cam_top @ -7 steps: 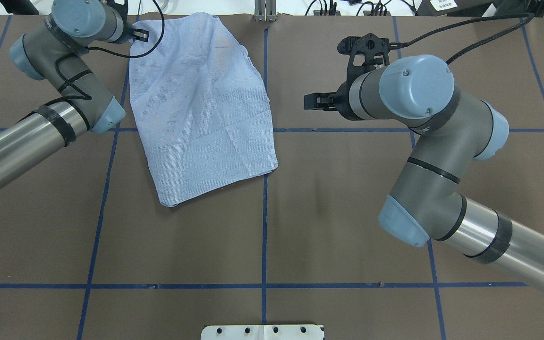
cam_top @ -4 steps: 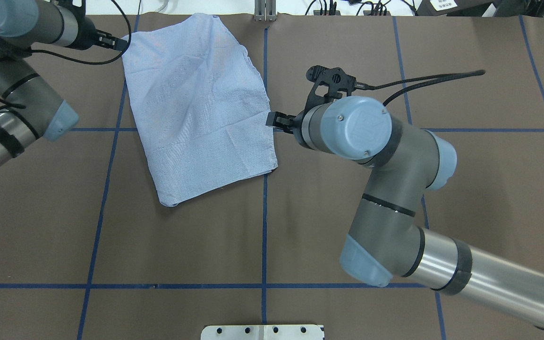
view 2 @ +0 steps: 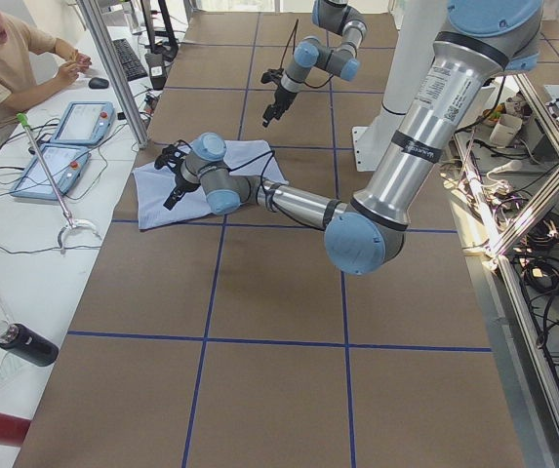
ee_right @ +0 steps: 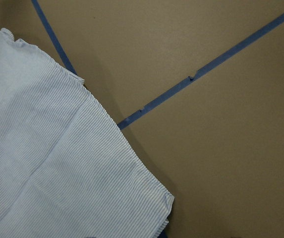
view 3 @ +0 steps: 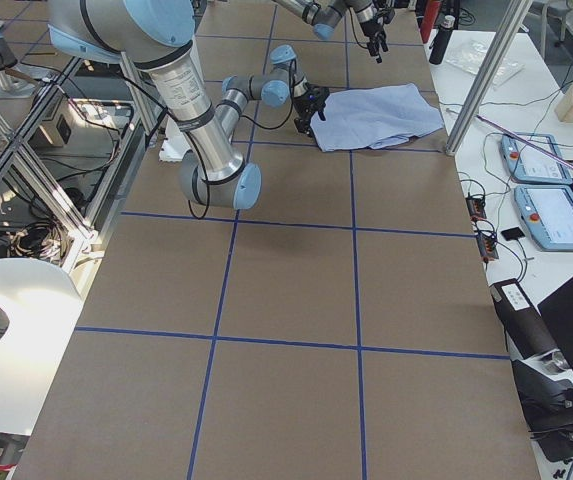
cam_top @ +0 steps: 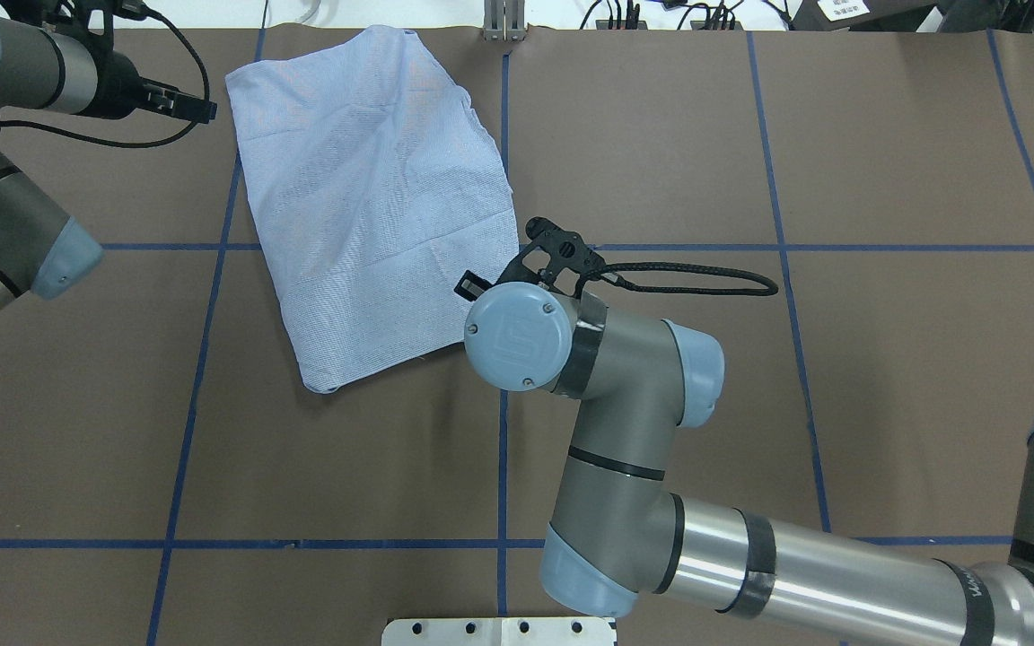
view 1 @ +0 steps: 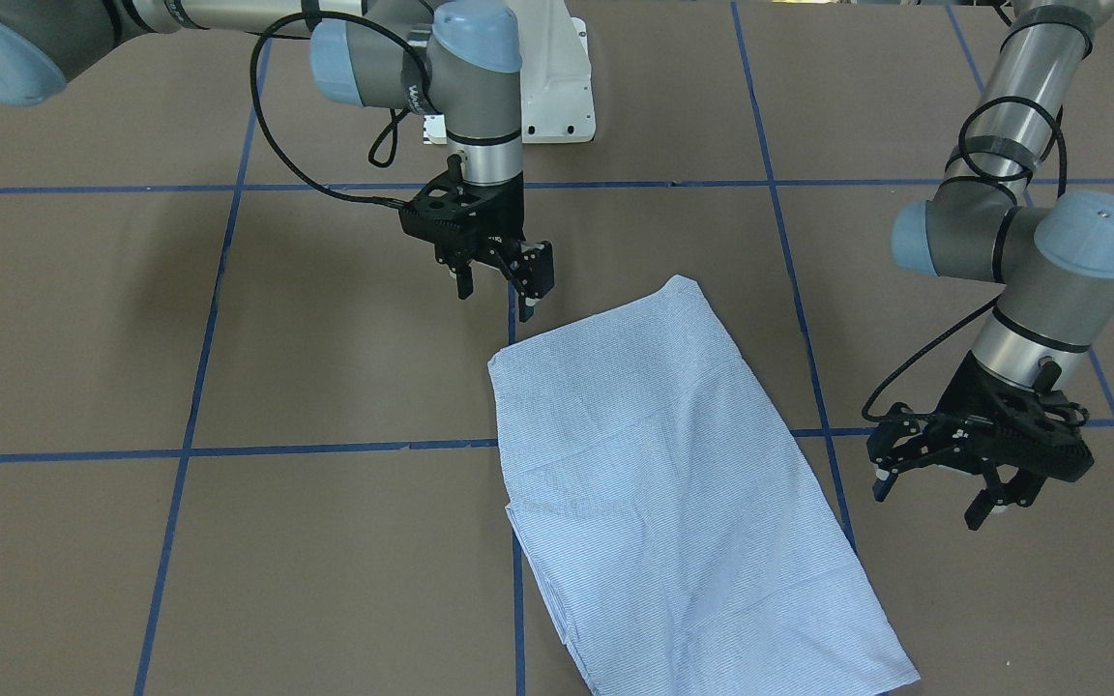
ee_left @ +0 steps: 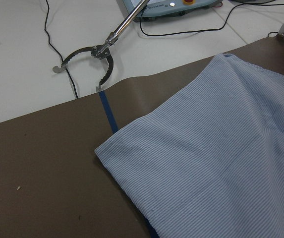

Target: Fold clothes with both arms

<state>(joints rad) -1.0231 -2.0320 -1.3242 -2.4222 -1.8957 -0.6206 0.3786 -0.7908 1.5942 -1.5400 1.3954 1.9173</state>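
Note:
The light blue striped shirt (cam_top: 373, 206) lies folded into a rough rectangle on the brown table (cam_top: 750, 404); it also shows in the front view (view 1: 683, 483). My left gripper (view 1: 932, 495) is open and empty, just off the shirt's far left edge; from overhead it (cam_top: 201, 108) sits beside the far left corner. My right gripper (view 1: 499, 295) is open and empty, hovering by the shirt's near right corner. From overhead its wrist hides it, apart from one finger (cam_top: 468, 285). The wrist views show shirt corners (ee_left: 99, 148) (ee_right: 167, 199) but no fingers.
Blue tape lines (cam_top: 502, 431) grid the table. The white pedestal base (view 1: 557, 77) stands at the robot's side. Beyond the far edge are a grabber tool (ee_left: 89, 52), teach pendants (view 2: 55, 166) and an operator (view 2: 6, 58).
My right arm has swung left and toward the robot, from right of the shirt to its near right corner. My left gripper has moved left, off the far left corner, which shifted slightly left.

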